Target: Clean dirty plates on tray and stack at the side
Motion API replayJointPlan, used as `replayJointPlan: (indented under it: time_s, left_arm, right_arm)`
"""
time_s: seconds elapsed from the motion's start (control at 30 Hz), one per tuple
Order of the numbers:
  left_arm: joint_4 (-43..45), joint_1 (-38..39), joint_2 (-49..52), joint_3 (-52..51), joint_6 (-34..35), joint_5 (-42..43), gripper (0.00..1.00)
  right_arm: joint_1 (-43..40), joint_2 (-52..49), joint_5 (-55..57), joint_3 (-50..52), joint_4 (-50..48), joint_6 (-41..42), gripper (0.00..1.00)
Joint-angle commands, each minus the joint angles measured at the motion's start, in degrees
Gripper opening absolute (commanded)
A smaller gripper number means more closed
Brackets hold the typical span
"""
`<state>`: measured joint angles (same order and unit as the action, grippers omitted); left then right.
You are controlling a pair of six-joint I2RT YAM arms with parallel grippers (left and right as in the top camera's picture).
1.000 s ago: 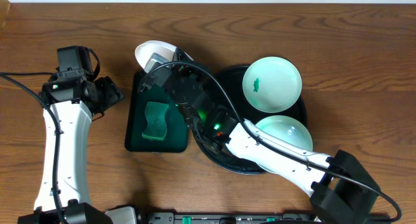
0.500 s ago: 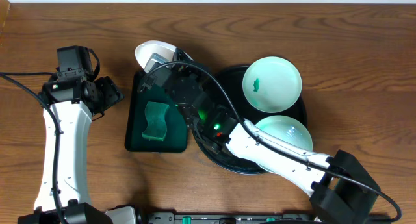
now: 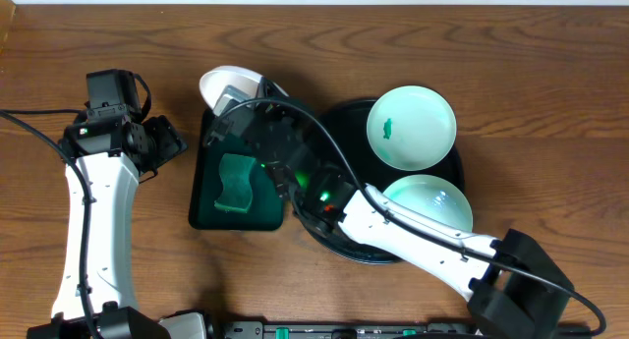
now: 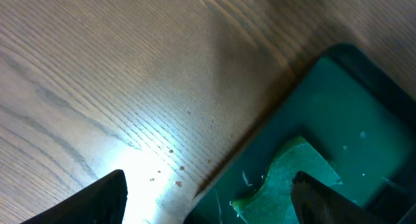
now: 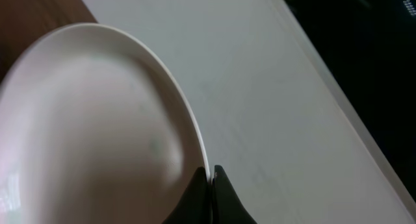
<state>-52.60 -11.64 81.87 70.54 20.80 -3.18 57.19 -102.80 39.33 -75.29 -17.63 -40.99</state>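
Note:
My right gripper (image 3: 240,96) is shut on the rim of a white plate (image 3: 226,81) and holds it tilted above the far end of the green tray (image 3: 209,214). In the right wrist view the gripper (image 5: 211,175) pinches the plate (image 5: 97,126) at its edge. Two more plates sit on the round black tray (image 3: 459,165): one with a green smear (image 3: 411,128) at the back, and one (image 3: 432,203) at the front, partly under my right arm. The left gripper (image 3: 169,141) hangs open over bare table left of the green tray, holding nothing.
A green sponge (image 3: 236,182) lies in the rectangular green tray, also seen in the left wrist view as sponge (image 4: 292,178) and tray (image 4: 351,100). The right arm stretches across the black tray's left half. Wooden table surrounds both trays.
The right gripper has shifted slightly left with the white plate. The left arm has not moved.

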Motion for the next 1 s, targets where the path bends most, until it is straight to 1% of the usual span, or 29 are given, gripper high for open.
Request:
replayJointPlan:
  time_s: [0.0, 0.03, 0.07, 0.13, 0.17, 0.23, 0.3, 0.37, 0.4, 0.47, 0.53, 0.63, 0.73, 0.83, 0.87, 0.97]
  left_arm:
    - [-0.31, -0.24, -0.22, 0.94, 0.28, -0.5, 0.81]
    - [-0.28, -0.24, -0.22, 0.94, 0.28, -0.5, 0.81]
    - [-0.31, -0.24, -0.22, 0.94, 0.28, -0.5, 0.81]
    - [-0.31, -0.24, -0.22, 0.94, 0.28, -0.5, 0.81]
    - [-0.31, -0.24, -0.22, 0.94, 0.28, -0.5, 0.81]
    - [-0.31, -0.24, -0.22, 0.94, 0.28, -0.5, 0.81]
    - [-0.28, -0.24, -0.22, 0.94, 0.28, -0.5, 0.81]
    - [-0.28, -0.24, -0.22, 0.94, 0.26, -0.5, 0.81]
    - [-0.31, -0.24, -0.22, 0.94, 0.28, -0.5, 0.81]
    - [-0.28, -0.24, -0.22, 0.94, 0.28, -0.5, 0.81]
    - [-0.28, -0.24, -0.22, 0.94, 0.28, -0.5, 0.81]
    - [-0.28, -0.24, -0.22, 0.94, 0.28, -0.5, 0.81]
    - [-0.28, -0.24, -0.22, 0.94, 0.28, -0.5, 0.81]
    - [-0.28, -0.24, -0.22, 0.94, 0.28, -0.5, 0.81]
    - [-0.31, -0.24, -0.22, 0.94, 0.28, -0.5, 0.81]
    - [-0.28, -0.24, -0.22, 0.94, 0.28, -0.5, 0.81]
  right_arm:
    - [0.35, -0.28, 2.89, -1.11, -1.38, 5.68, 0.01]
    - [0.37, -0.28, 1.55, -1.11, -0.9, 6.71, 0.01]
    - [0.55, -0.28, 0.72, -1.11, -0.22, 5.42, 0.01]
    - [0.61, -0.28, 3.87, -1.11, -0.96, 2.75, 0.01]
    - [0.55, -0.28, 5.75, -1.11, -1.84, 4.15, 0.01]
    - [0.52, -0.28, 5.49, -1.11, -1.73, 10.38, 0.01]
    - [0.85, -0.28, 3.93, -1.11, -0.39, 9.42, 0.01]
    - [0.92, -0.28, 6.75, -1.11, -0.79, 7.78, 0.01]
    - [0.87, -0.28, 8.04, -1.11, -1.09, 8.87, 0.01]
    - [0.87, -0.28, 7.63, -1.11, -0.57, 14.4, 0.01]
    - [1.05, -0.28, 5.7, -1.11, 1.07, 14.27, 0.01]
    - [0.85, -0.28, 9.05, -1.11, 1.38, 15.28, 0.01]
    - [0.24, -0.28, 10.08, -1.11, 3.13, 22.84, 0.01]
    - [0.0, -0.28, 9.57, -1.11, 7.52, 32.74, 0.01]
    - [-0.24, -0.28, 8.46, -1.11, 9.81, 36.96, 0.01]
    - [-1.07, -0.28, 3.32, -1.11, 14.03, 43.67, 0.01]
